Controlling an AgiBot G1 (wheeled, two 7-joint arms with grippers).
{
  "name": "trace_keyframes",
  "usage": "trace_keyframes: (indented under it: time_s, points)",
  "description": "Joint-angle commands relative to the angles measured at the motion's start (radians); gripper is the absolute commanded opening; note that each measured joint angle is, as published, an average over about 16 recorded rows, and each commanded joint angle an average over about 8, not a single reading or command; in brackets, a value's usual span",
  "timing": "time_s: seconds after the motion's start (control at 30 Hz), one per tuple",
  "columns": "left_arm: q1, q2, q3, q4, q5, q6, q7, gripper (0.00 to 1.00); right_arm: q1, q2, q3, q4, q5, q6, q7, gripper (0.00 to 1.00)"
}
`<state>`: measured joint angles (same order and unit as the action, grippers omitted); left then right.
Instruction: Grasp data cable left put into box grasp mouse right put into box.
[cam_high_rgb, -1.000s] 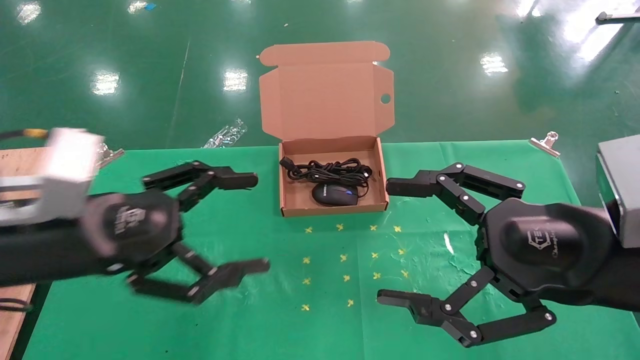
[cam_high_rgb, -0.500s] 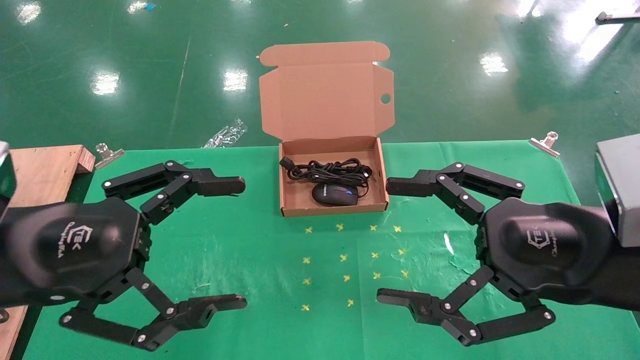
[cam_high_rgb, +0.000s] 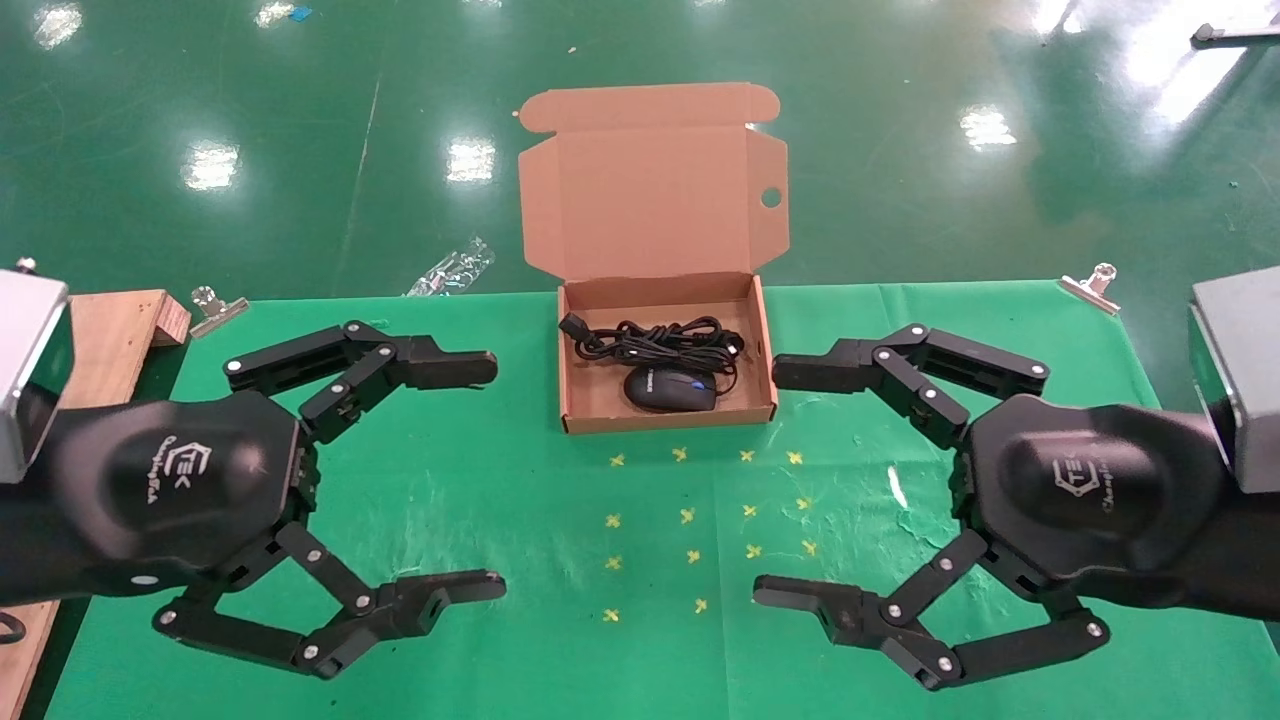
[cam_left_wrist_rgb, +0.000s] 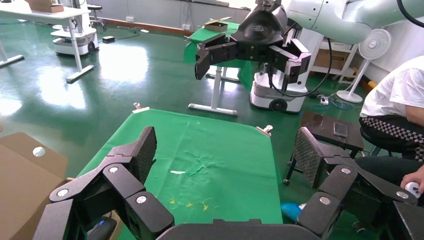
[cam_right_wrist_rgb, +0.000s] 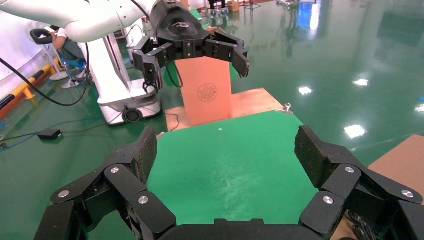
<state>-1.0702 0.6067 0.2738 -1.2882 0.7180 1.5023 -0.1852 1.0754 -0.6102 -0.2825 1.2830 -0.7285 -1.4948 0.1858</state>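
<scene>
Since a second ago the left hand (cam_high_rgb: 497, 478) has swung from a blurred, turned pose into a level one facing the middle of the tabletop (cam_high_rgb: 520, 520), and over the last half second it has shifted slightly toward the centre, while the right hand (cam_high_rgb: 765, 482) has stayed where it was. Both hands hang above the green tabletop with their fingers spread wide and nothing between them, the left one on the left side and the right one on the right side, facing each other across a cluster of small yellow cross marks (cam_high_rgb: 700, 520). The box (cam_high_rgb: 574, 360) sits at the far middle of the tabletop with its lid standing open behind it. Inside it the data cable (cam_high_rgb: 650, 338) lies bundled toward the back, and the mouse (cam_high_rgb: 668, 389) rests just in front of the bundle, near the front wall. A wooden board (cam_high_rgb: 105, 330) lies at the far left edge, and metal binder clips (cam_high_rgb: 215, 308) grip the cloth at the far corners. In the left wrist view a seated person (cam_left_wrist_rgb: 395, 115) shows beyond the tabletop
</scene>
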Motion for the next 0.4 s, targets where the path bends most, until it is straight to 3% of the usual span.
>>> trace_keyframes:
  time_s: [0.03,0.4]
  points:
    - [-0.001,0.001,0.001,0.001,0.003,-0.002,-0.001,1.00,0.000,0.000,0.000,0.000,0.000,0.000,0.000,1.00]
    - [-0.003,0.003,0.004,0.003,0.009,-0.004,-0.002,1.00,0.000,0.000,0.000,0.000,0.000,0.000,0.000,1.00]
